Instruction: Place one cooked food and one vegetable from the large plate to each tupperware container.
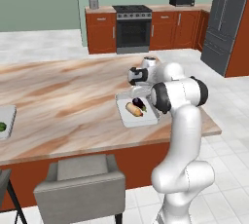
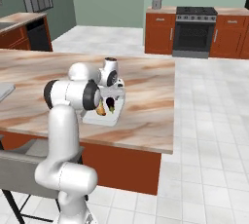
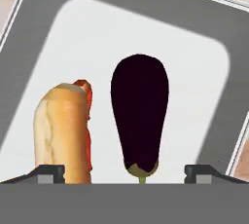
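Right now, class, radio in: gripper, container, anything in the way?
Gripper open above container. Hot dog and eggplant lie inside, side by side, apart. Nothing in the way.

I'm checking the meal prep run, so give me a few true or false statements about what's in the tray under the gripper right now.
1. A hot dog and an eggplant lie side by side in the tupperware container. True.
2. The gripper is shut on the eggplant. False: its fingertips stand wide apart, with the eggplant's stem end between them and untouched.
3. The container sits on the island counter. True.
4. The eggplant lies on top of the hot dog. False: a strip of bare tray separates them.
5. The container holds three foods. False: only two are there.
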You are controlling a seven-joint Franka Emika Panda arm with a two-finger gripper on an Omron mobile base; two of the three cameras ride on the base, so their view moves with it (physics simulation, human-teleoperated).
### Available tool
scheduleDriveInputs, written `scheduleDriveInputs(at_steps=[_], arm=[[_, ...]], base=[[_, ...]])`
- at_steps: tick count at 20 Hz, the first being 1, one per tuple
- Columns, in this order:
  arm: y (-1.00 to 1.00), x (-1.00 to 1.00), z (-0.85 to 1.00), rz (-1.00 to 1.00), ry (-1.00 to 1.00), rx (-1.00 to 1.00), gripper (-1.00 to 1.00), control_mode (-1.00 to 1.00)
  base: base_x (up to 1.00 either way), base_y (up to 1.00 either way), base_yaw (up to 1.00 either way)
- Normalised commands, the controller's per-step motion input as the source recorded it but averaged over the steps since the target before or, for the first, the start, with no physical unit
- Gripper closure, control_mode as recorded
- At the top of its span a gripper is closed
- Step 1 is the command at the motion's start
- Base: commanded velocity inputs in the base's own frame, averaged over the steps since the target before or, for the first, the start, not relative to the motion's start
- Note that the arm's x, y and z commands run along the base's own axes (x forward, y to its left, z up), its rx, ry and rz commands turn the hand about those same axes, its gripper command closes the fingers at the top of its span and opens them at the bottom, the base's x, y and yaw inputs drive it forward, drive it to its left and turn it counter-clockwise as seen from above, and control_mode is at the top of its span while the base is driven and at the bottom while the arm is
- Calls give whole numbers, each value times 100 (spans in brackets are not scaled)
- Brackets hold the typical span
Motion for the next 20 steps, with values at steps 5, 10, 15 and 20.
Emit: scheduleDriveInputs(at_steps=[5,10,15,20], arm=[[22,-98,62,0,-26,3,-100,-100],[6,-100,60,-3,-20,4,-100,-100],[12,-100,67,-8,-23,5,-100,-100],[14,-94,100,-2,-11,0,-100,-100]], base=[[0,0,0],[0,0,0],[0,0,0],[0,0,0]])
